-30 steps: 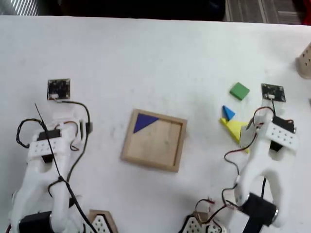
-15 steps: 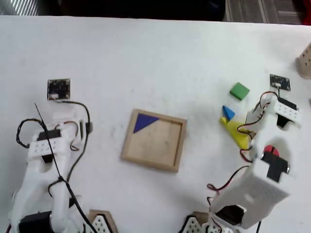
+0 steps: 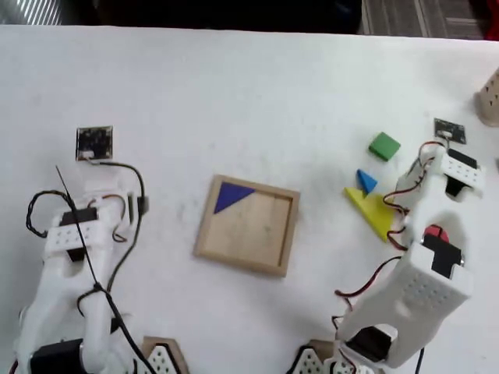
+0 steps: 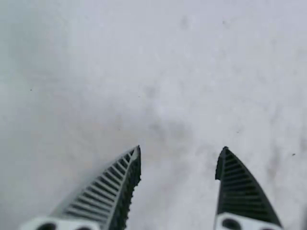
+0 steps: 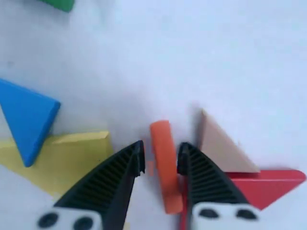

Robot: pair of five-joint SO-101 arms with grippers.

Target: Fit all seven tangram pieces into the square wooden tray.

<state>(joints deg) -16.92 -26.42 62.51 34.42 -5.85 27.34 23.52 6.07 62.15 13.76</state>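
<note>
From above, the square wooden tray (image 3: 204,238) sits in the middle of the white table (image 3: 257,93), with one dark blue triangle (image 3: 231,195) tucked into its far left corner. The loose pieces lie well off to the right: a green square (image 3: 384,146) farthest back, a small blue triangle (image 3: 366,181) nearer, and a yellow triangle (image 3: 373,210) just beside that. The right arm (image 3: 417,292) hangs over this patch and covers much of it; a bit of a red piece (image 3: 433,231) peeks out beside it. The left arm (image 3: 74,234) stands on the left of the tray, well apart from it. A pale wooden object (image 3: 489,97) sits at the far right edge.

At the left wrist, the left gripper (image 4: 180,153) hangs over bare table with its fingers spread wide and nothing between them.

At the right wrist, the right gripper (image 5: 161,151) has its fingers drawn close on an orange piece (image 5: 163,163), which stands on edge between them. A tan triangle (image 5: 220,146) lies just beside it, touching the red piece. The yellow and blue triangles crowd the other side.
</note>
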